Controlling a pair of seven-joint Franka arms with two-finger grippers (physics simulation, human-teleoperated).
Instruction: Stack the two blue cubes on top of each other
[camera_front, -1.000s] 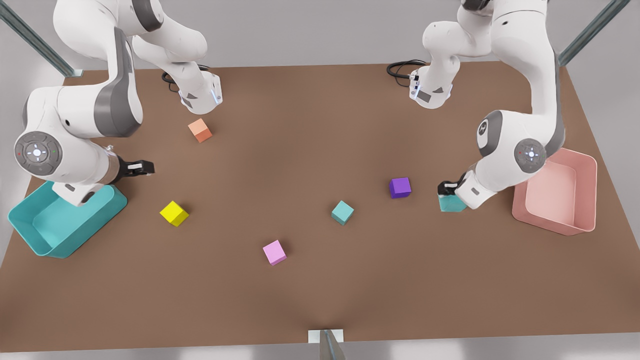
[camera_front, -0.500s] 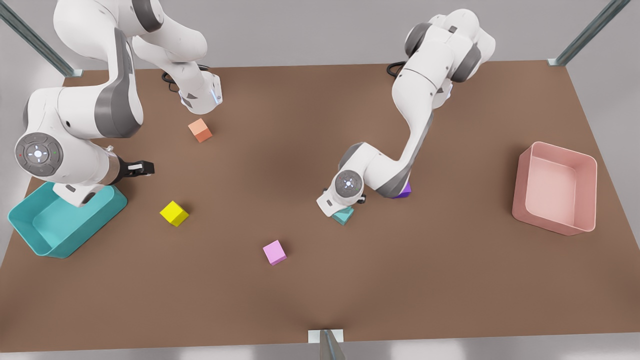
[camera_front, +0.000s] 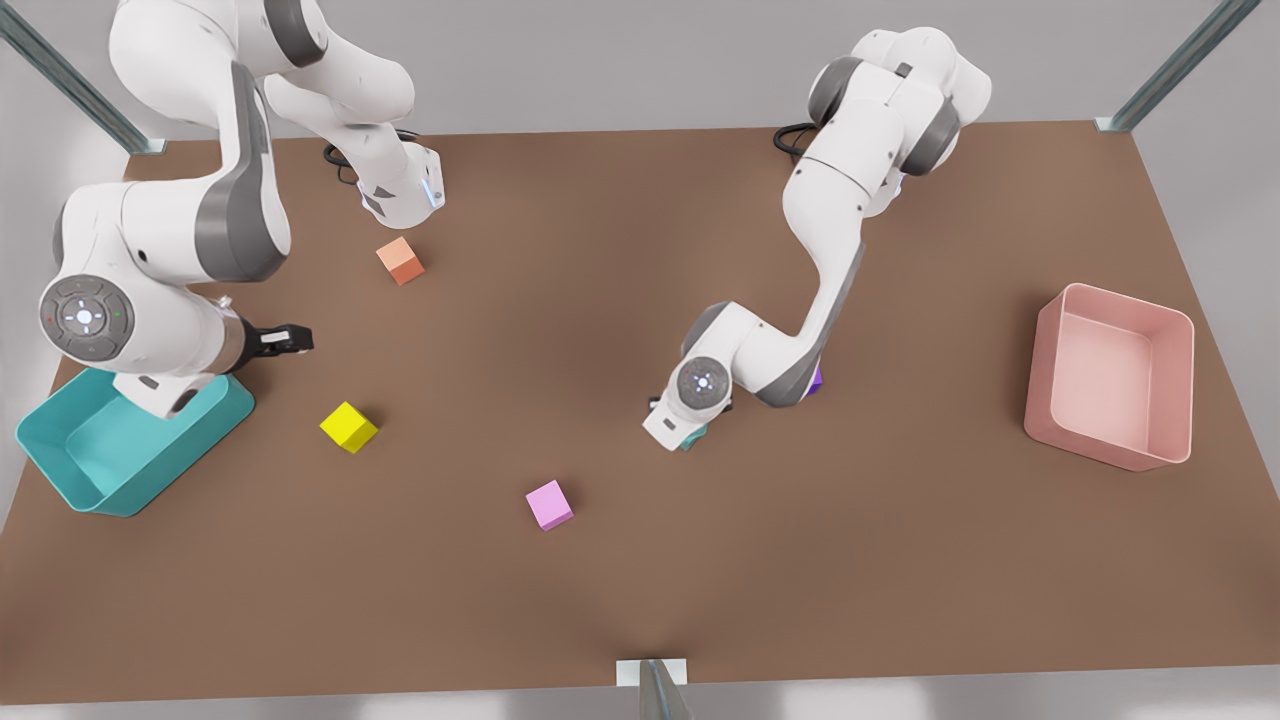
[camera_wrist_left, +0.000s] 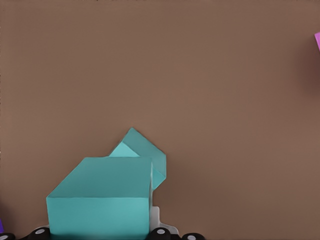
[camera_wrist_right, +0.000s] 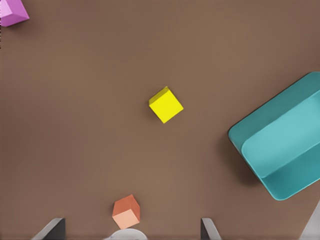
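left gripper carrying one blue cube over the other

in the left wrist view we see the left gripper (camera_wrist_left: 100, 235) pinching the held blue cube (camera_wrist_left: 100, 197) between its fingers, with the second blue cube (camera_wrist_left: 142, 155) on the brown table (camera_wrist_left: 225, 75) just beyond and under it, turned at an angle to the held one. in the front view this arm reaches to mid-table, its hand covering most of the lower cube (camera_front: 693, 437), only a teal edge peeking out. we judge the coming move turns on that offset: the resting cube lies slightly ahead of the hand and rotated, so the carried cube needs nudging over it before release. the right gripper (camera_front: 285, 340) waits near the teal bin (camera_front: 60, 455), its fingers spread, above the yellow cube (camera_wrist_right: 166, 105).
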